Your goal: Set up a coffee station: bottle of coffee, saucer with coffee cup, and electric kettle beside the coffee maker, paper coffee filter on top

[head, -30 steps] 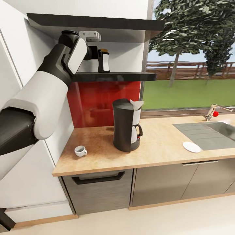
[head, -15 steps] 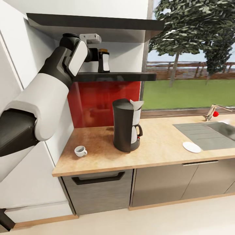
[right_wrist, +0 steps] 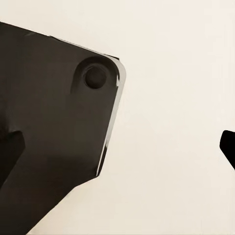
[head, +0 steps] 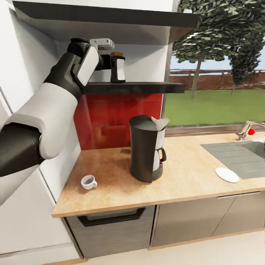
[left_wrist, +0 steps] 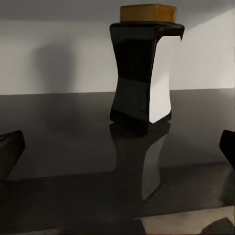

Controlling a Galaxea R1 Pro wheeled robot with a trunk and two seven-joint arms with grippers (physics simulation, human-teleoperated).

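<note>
Head view has shifted nearer the countertop [head: 191, 176]; the left gripper [left_wrist: 117, 147] still gapes empty before the bottle [left_wrist: 143, 68], so grasping remains. Right gripper's [right_wrist: 117, 147] fingers spread, empty.

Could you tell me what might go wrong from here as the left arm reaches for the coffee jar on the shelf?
1. The bottle of coffee is tall, narrow-waisted and stands free ahead of the open left gripper; a nudge from one finger could tip it on the kitchen shelf.
2. The jar sits close under the upper shelf, so lifting it steeply might strike that board.
3. The coffee maker with the paper coffee filter stands below; a dropped jar could hit them.
</note>
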